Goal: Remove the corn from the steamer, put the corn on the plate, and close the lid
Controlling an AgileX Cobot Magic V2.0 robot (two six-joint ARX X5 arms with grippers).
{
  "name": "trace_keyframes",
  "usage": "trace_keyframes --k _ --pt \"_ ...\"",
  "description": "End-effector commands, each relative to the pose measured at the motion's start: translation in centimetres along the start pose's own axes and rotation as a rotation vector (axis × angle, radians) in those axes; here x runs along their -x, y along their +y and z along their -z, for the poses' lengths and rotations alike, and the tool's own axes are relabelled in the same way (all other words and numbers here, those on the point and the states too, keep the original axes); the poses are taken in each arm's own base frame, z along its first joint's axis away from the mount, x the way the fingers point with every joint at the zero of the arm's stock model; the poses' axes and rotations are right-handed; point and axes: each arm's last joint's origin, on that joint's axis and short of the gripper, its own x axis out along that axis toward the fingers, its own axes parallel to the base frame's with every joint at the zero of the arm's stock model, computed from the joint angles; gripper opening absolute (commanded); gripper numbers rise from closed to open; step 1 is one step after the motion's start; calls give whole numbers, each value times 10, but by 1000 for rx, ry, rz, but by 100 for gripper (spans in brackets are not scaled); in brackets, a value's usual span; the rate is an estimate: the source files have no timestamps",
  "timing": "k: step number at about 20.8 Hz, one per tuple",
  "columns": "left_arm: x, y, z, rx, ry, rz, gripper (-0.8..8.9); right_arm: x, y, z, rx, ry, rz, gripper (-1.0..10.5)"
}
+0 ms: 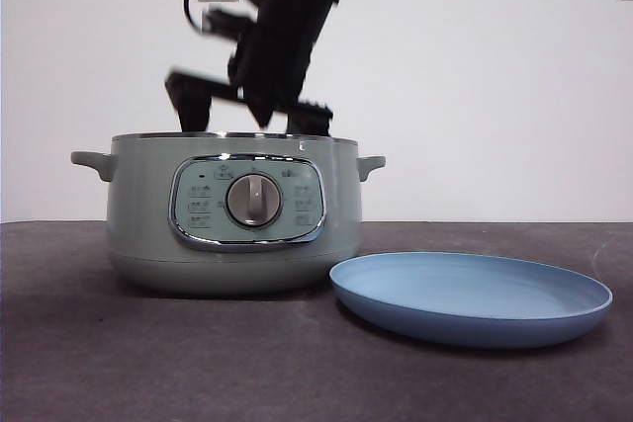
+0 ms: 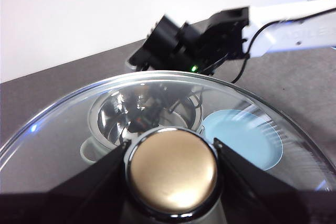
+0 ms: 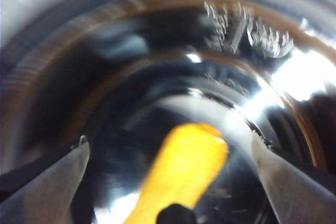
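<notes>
Right gripper (image 3: pixel 168 182) open over the corn (image 3: pixel 184 171) inside the steamer (image 1: pixel 232 214).
Corn looks stiff, glossy, slippery: pinch it mid-cob, across the width. Left gripper (image 2: pixel 170 174) clamps the lid (image 2: pixel 79 124) knob, aloft; plate (image 1: pixel 471 295) beside pot.

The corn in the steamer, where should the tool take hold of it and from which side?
Across the corn's middle, from straight above through the steamer's open top: the walls block the sides, and the right tool, open, already straddles the cob.
</notes>
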Motion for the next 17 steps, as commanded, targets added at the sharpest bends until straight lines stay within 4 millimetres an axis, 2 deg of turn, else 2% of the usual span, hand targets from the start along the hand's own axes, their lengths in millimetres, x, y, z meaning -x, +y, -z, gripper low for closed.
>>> trace_keyframes --k 1,6,12,14,16,17 --pt "7 -1 -5 -7 -64 -1 -8 -16 -1 6 5 26 16 532" --pt "7 -1 -5 -9 -58 -1 -8 -36 -2 16 3 67 36 525" --pt "7 -1 -4 -10 -50 -1 -8 -38 -1 16 3 65 24 -18" --pt "7 -1 -4 -10 -50 -1 -8 -37 1 15 7 61 21 -12" --pt "7 -1 -4 -11 -52 -2 -8 -18 2 6 10 19 19 -12" --pt "7 -1 -4 -11 -53 -2 -8 2 3 -3 17 -26 16 -12"
